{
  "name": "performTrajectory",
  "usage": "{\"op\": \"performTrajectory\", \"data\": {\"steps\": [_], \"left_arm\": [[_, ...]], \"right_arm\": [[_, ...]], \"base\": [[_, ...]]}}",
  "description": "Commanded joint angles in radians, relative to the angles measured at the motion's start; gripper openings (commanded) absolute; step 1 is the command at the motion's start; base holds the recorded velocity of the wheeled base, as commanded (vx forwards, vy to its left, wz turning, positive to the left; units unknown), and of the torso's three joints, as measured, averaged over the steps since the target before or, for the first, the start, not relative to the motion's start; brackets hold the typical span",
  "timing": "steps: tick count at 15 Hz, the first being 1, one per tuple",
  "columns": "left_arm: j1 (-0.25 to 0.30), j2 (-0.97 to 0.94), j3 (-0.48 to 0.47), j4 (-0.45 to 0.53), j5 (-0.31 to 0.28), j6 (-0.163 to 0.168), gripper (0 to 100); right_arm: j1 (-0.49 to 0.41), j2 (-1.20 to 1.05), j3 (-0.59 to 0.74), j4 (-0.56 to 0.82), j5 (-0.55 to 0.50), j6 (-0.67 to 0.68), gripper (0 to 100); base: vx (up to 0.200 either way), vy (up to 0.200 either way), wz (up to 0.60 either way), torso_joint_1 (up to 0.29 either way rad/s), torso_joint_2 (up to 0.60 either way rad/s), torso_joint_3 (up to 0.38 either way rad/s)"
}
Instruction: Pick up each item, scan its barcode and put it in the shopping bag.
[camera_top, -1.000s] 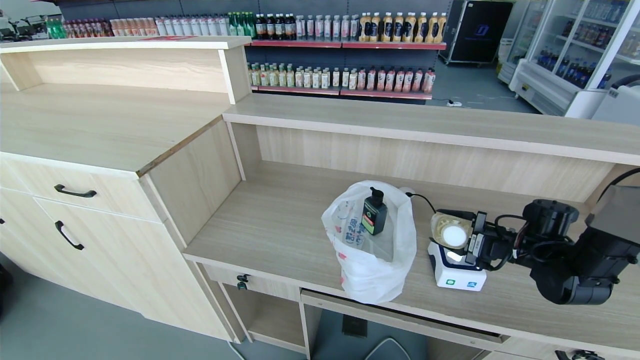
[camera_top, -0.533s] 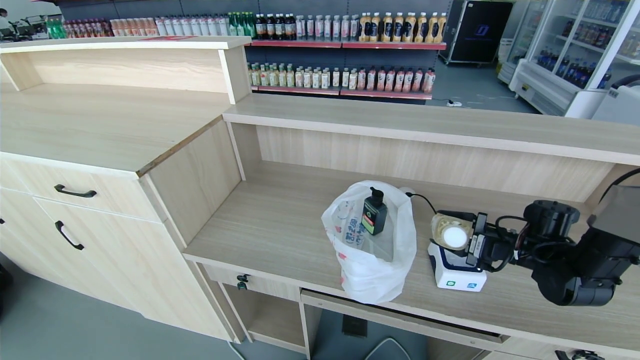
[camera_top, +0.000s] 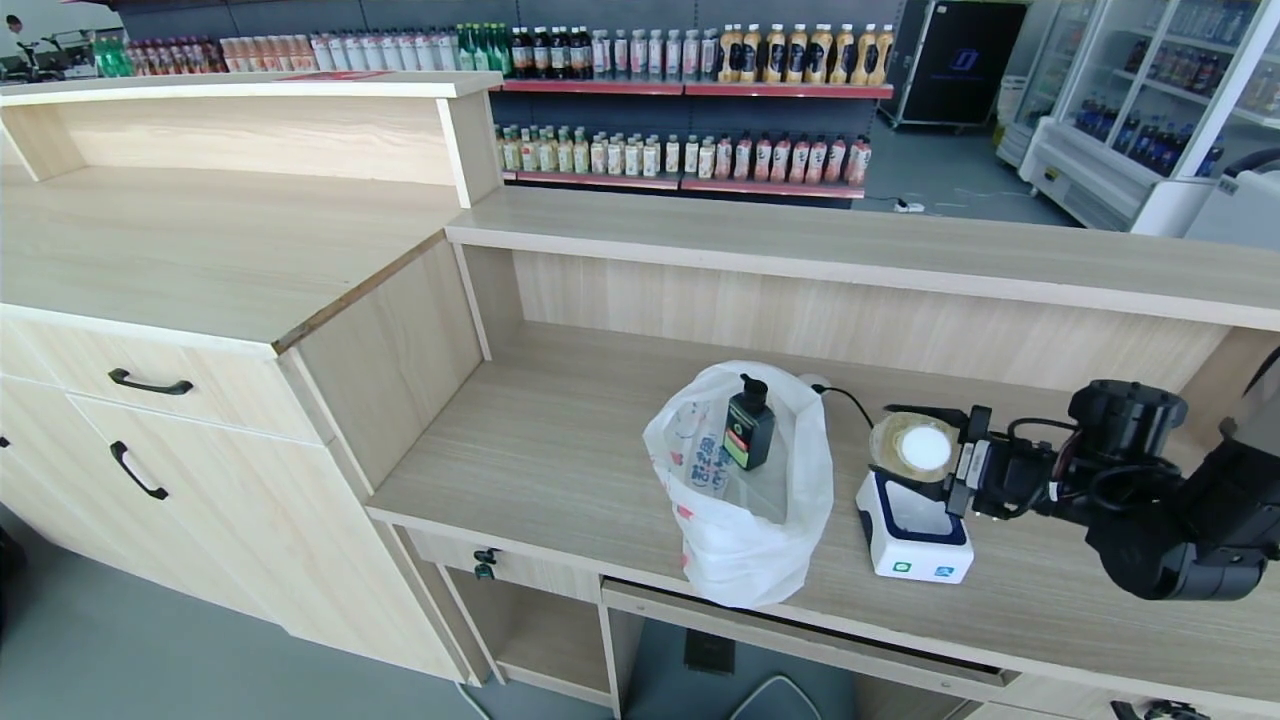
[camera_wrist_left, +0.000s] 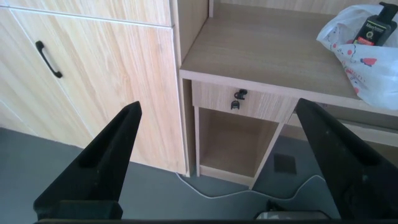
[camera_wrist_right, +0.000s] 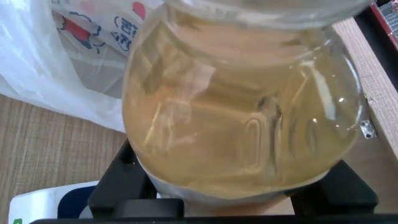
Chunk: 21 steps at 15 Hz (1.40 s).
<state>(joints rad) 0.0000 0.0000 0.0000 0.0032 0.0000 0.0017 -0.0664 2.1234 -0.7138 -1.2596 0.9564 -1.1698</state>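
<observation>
My right gripper (camera_top: 940, 450) is shut on a clear jar (camera_top: 900, 440) of yellowish liquid with a white lid, held upright just above the far end of the white and blue barcode scanner (camera_top: 910, 540). In the right wrist view the jar (camera_wrist_right: 242, 118) sits between the dark fingers (camera_wrist_right: 118, 186). The white shopping bag (camera_top: 740, 520) stands open to the scanner's left, with a black pump bottle (camera_top: 749, 425) inside. My left gripper (camera_wrist_left: 221, 162) hangs open and empty, low beside the counter's front, with the bag (camera_wrist_left: 367, 68) up on the counter.
A raised wooden ledge (camera_top: 860, 250) runs behind the counter top (camera_top: 560, 450), and a taller cabinet (camera_top: 200, 260) stands to the left. A black cable (camera_top: 850, 400) leads from the scanner towards the back. A drawer with a lock (camera_wrist_left: 236, 99) sits under the counter edge.
My right gripper has lifted the jar up and a little back and right, off the scanner's window, which now shows bare. The bag and left arm are unchanged.
</observation>
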Motion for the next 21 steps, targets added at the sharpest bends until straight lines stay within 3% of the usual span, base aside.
{"op": "performTrajectory", "data": {"steps": [1,3,6,11,13,15,17,18,21], "left_arm": [[0.000,0.000,0.000,-0.002,0.000,0.000,100],[0.000,0.000,0.000,0.000,0.000,0.000,100],[0.000,0.000,0.000,0.000,0.000,0.000,100],[0.000,0.000,0.000,0.000,0.000,0.000,100],[0.000,0.002,0.000,-0.002,0.000,0.000,100],[0.000,0.000,0.000,0.000,0.000,0.000,100],[0.000,0.000,0.000,0.000,0.000,0.000,100],[0.000,0.000,0.000,0.000,0.000,0.000,100],[0.000,0.000,0.000,0.000,0.000,0.000,100]], "right_arm": [[-0.052,-0.330,0.053,0.210,-0.005,0.211,0],[-0.142,-0.500,0.039,0.433,-0.024,0.288,0],[-0.243,-0.651,0.027,0.709,-0.203,0.341,0],[-0.266,-0.671,0.019,0.721,-0.292,0.409,0],[-0.165,-0.674,0.020,0.657,-0.318,0.490,0],[0.042,-0.634,0.017,0.505,-0.476,0.605,0],[0.217,-0.553,0.028,0.358,-0.498,0.731,0],[0.264,-0.511,0.043,0.336,-0.498,0.731,0],[0.289,-0.373,0.086,0.298,-0.498,0.733,0]], "base": [[0.000,0.000,0.00,0.000,0.00,0.000],[0.000,0.000,0.00,0.000,0.00,0.000],[0.000,0.000,0.00,0.000,0.00,0.000],[0.000,0.000,0.12,0.000,0.00,0.000],[0.000,0.000,0.60,0.002,0.00,0.002],[0.000,0.000,0.60,-0.002,0.00,0.005],[0.000,0.000,0.30,0.004,0.00,0.001],[0.000,0.000,0.00,0.000,0.00,0.000],[0.000,0.000,0.00,0.000,0.00,0.000]]}}
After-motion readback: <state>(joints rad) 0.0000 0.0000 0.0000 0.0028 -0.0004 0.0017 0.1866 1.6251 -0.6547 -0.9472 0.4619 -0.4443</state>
